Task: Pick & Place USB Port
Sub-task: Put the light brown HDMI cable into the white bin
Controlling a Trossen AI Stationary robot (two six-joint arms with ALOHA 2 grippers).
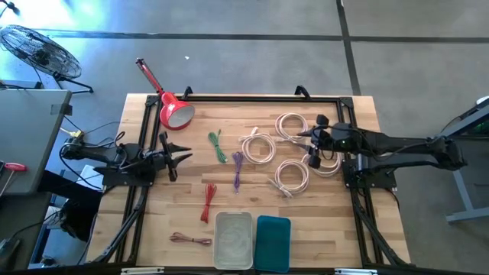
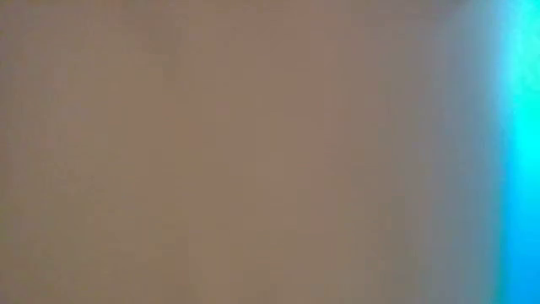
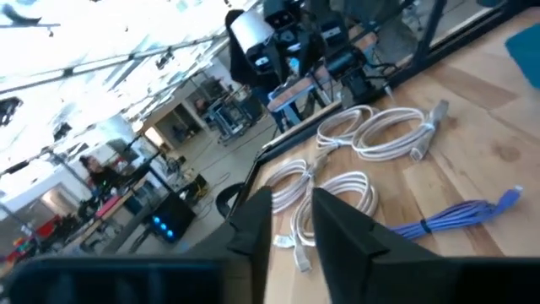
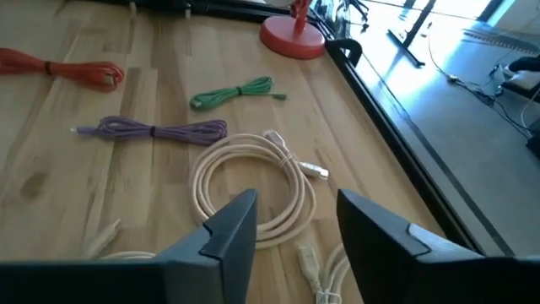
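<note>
- Two dark arms flank the pale wooden plank table (image 1: 252,137) in the high view; the left gripper (image 1: 182,156) sits at the left middle of the frame with its fingers spread and empty, well away from the cables.
- Right of centre, the right gripper (image 1: 309,141) hangs above the cream cables; its wrist view shows its two dark fingers (image 4: 228,228) apart with nothing between them, so it is open and not yet gripping.
- Low in the frame's middle lie a clear rectangular plastic tray (image 1: 233,239) and, just beside it on the right, a teal rectangular lid or tray (image 1: 273,243); both look empty, so I judge nothing has been placed yet.
- Four coiled cream USB cables rest right of centre; the coiled cream cable (image 4: 253,190) nearest the right gripper lies flat just ahead of its fingers, its plug pointing away.
- Smaller bundles lie towards the centre and left: a green bundled cable (image 1: 218,145), a purple bundled cable (image 1: 237,168), a red bundled cable (image 1: 208,202) and a thin brown one near the bottom.
- Judging progress: the task seems at its start, with the descent, grasp, carry and release all left to do.
- Nothing can be made out in the low view.
</note>
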